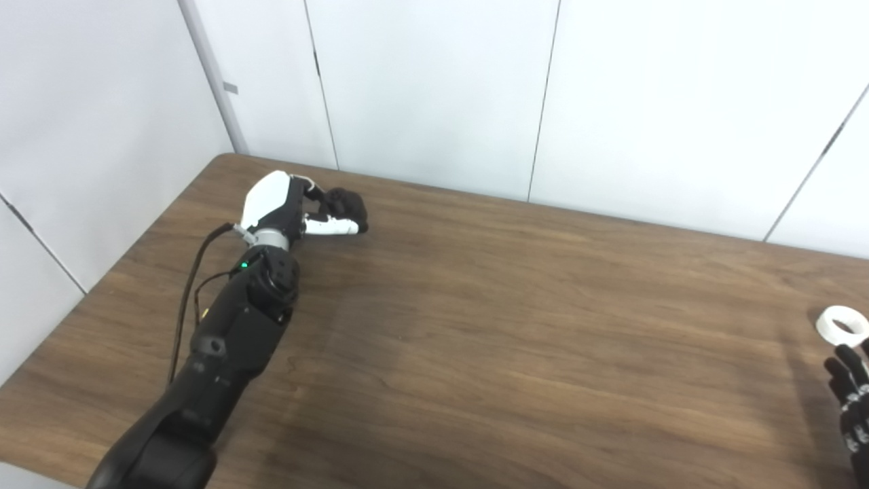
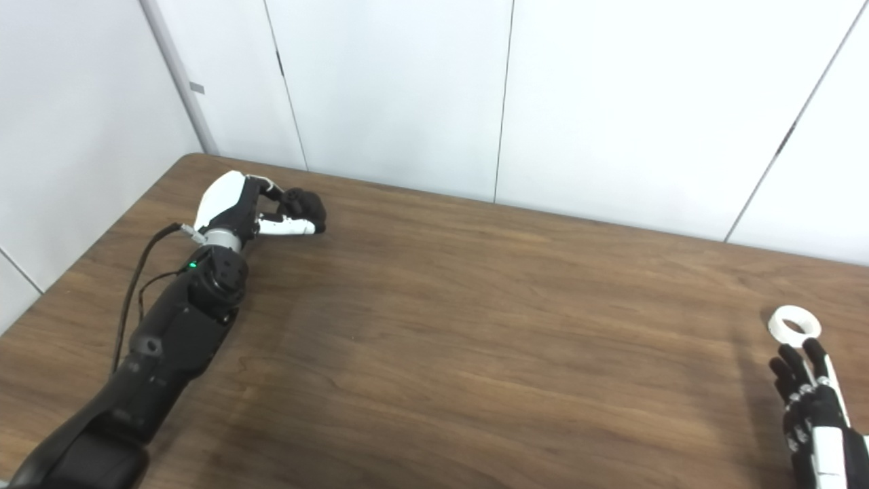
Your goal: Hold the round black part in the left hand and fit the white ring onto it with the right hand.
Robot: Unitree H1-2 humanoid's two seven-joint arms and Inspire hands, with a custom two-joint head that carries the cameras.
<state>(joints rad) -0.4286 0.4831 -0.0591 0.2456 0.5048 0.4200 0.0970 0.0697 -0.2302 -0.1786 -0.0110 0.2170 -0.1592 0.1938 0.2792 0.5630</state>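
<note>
My left hand point(image 1: 299, 207) reaches to the table's far left corner. Its fingers curl around the round black part point(image 1: 347, 202), also seen in the right eye view point(image 2: 305, 202), which rests on or just above the tabletop. The white ring point(image 2: 793, 323) lies flat on the table near the right edge; it also shows in the left eye view point(image 1: 842, 324). My right hand point(image 2: 811, 407) is open with fingers spread, just in front of the ring, fingertips close to it but not holding it.
The brown wooden table point(image 1: 509, 326) spans the view. White wall panels point(image 1: 434, 88) stand right behind its far edge and along the left side. A black cable point(image 1: 187, 292) runs along my left forearm.
</note>
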